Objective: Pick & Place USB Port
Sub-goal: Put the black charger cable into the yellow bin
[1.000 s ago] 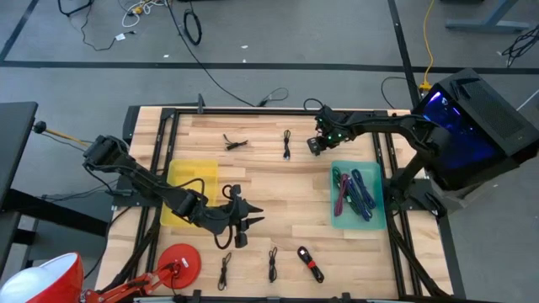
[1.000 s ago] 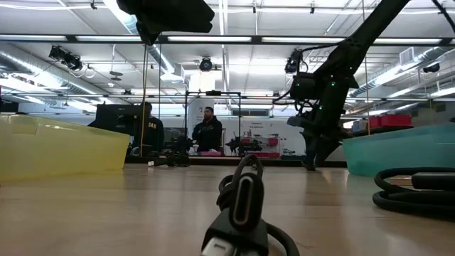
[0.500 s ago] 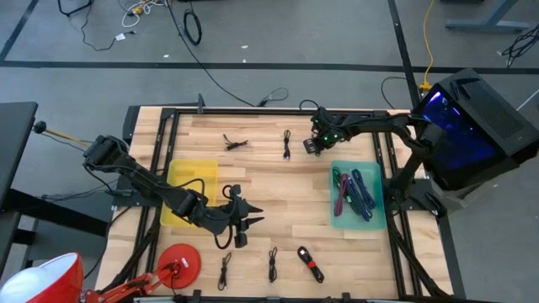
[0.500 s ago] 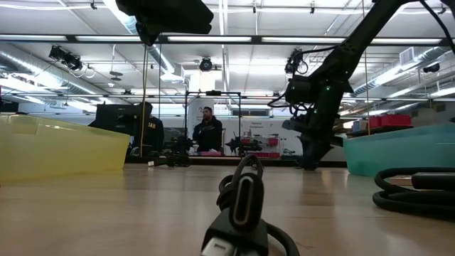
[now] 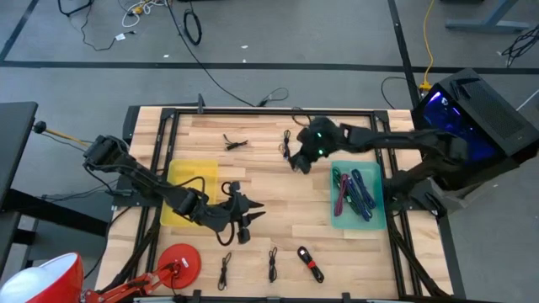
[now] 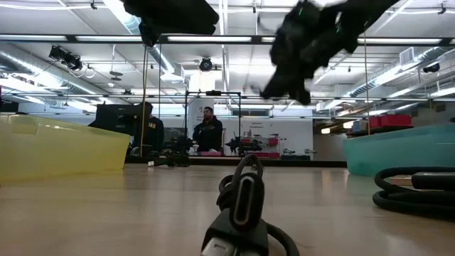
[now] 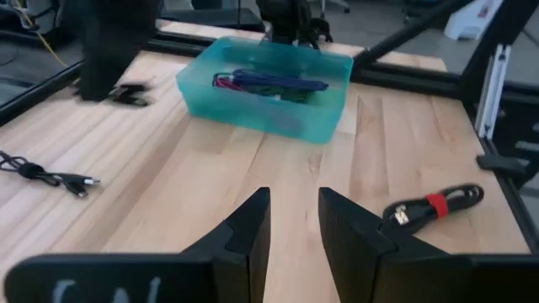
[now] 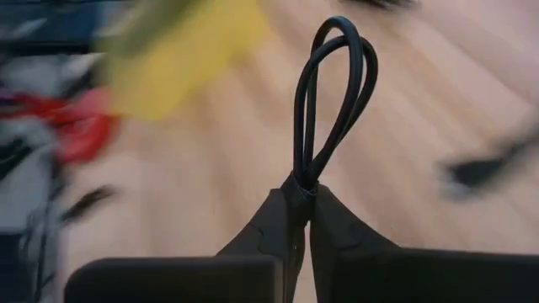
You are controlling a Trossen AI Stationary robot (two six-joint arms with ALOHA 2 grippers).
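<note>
Nearest the low camera, on the wooden surface [image 5: 253,181], a coiled black cable [image 6: 242,206] lies with its plug end facing outward, and a thicker black coil [image 6: 416,188] rests just to one side of it. Along the near edge in the high view sit more loose cables, one bound with a red tie [image 5: 309,263], beside a red disc [image 5: 180,261]. Farther in, the left claw [image 5: 244,220] hovers high over bare wood beside the yellow bin [image 5: 189,178], its fingers [image 7: 253,227] slightly apart and holding nothing. Beyond it stands the teal bin [image 5: 377,202], already holding several coloured cables.

Farther still, the right claw [image 5: 296,160] is raised above the surface between the teal bin and the far rail, clamped on a black USB cable [image 8: 333,101]. Its loop stands up from between the closed fingers [image 8: 274,227].

Judging by that loop, the cable is light and springy rather than limp, smooth-jacketed, and likely to slide or twist if pinched loosely. Gripping across the bundled middle, as here, looks sounder than taking one strand or the hard plug.

At the far edge two more small cables [image 5: 235,142] remain on the wood.
</note>
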